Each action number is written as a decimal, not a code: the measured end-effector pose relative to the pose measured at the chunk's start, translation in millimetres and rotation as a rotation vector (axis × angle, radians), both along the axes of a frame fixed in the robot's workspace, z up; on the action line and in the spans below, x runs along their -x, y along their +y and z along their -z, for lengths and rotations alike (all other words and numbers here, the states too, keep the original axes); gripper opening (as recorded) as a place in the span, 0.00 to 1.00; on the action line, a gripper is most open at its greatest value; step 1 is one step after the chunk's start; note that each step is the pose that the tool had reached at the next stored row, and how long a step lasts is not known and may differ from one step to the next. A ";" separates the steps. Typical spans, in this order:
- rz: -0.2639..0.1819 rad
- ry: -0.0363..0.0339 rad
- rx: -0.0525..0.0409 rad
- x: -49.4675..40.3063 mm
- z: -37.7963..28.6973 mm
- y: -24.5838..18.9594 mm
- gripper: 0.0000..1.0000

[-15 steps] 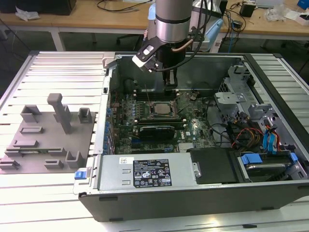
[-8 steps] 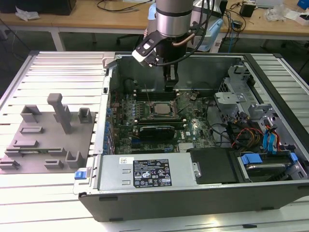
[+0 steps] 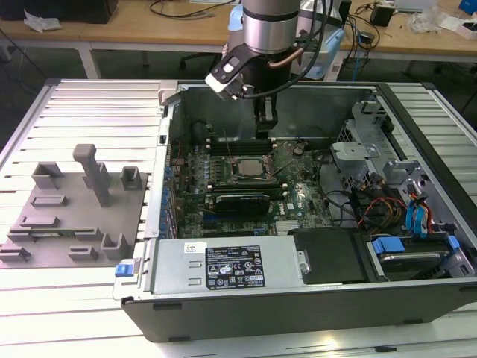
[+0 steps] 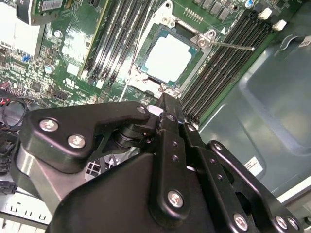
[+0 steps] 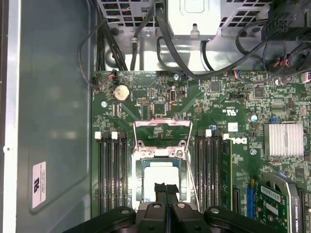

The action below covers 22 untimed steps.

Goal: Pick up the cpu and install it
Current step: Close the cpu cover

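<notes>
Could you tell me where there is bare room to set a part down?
Free: the ribbed table beyond the grey fixture, and the strip on its near side. Inside the case, the bare metal panel beside the memory slots. Crowded: around the cpu, by the gripper, and the cabled drive bay.

Bright even light; cpu point(image 4: 167, 58) washed out w/ glare.

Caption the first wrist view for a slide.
Shut gripper hovers over the cpu, which lies in the open socket on the motherboard.
</notes>
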<state>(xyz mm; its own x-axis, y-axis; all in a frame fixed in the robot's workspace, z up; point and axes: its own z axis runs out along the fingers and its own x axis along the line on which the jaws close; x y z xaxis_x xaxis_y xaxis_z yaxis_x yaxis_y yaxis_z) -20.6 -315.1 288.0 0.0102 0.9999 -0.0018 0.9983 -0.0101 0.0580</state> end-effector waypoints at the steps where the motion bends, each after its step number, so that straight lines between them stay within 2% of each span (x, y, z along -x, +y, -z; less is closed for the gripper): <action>1: 0.000 0.0000 0.0001 -1.4 0.0 0.0 0.11; 11: 0.000 0.0000 0.0001 -27.6 0.1 0.0 0.11; 14: 0.000 0.0011 -0.0002 -38.3 1.0 0.0 0.11; 22: 0.000 0.0137 -0.0001 -65.9 5.6 0.0 0.11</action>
<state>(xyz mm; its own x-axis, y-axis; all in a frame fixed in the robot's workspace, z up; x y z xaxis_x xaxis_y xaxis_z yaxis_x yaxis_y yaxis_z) 45.3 -315.1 282.4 0.0103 0.9999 -0.0019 0.9990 -0.0102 0.0443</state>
